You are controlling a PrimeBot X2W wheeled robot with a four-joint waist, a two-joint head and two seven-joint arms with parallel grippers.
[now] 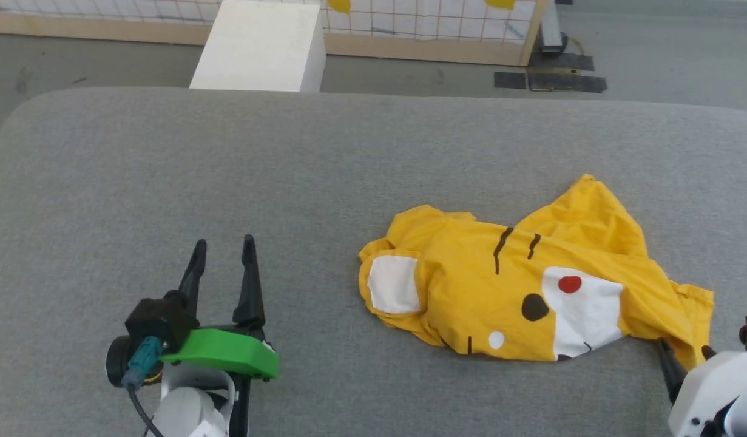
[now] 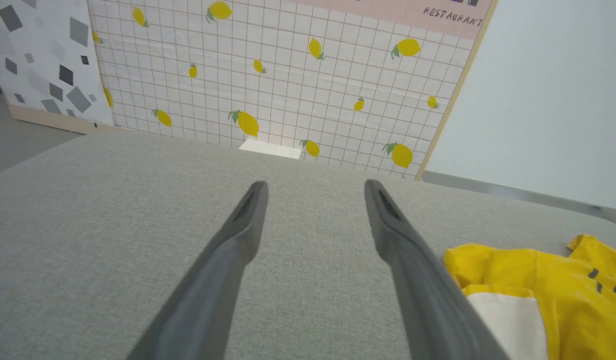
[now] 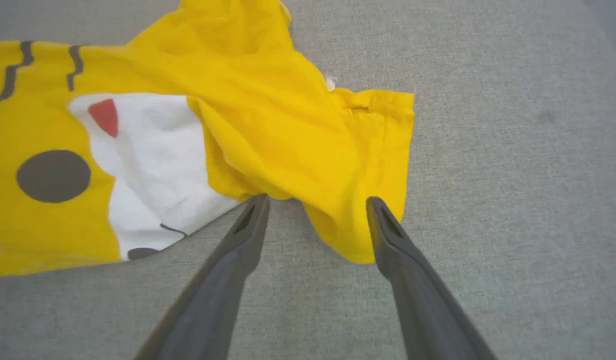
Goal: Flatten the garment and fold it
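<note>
**A:** Where's our garment (image 1: 507, 291) at?

**B:** Crumpled on the right half of the grey surface (image 1: 227, 170), cartoon face up. Our right gripper (image 3: 316, 200) has its fingers spread wide, tips at the garment's near corner, not pinching it.

**A:** And our left gripper (image 1: 223, 246)?

**B:** Spread too, over bare grey, well apart from the garment.

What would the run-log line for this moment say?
garment: crumpled on grey surface | left claw: open, clear of garment | right claw: open, tips at garment's near corner | fold: not started
</note>
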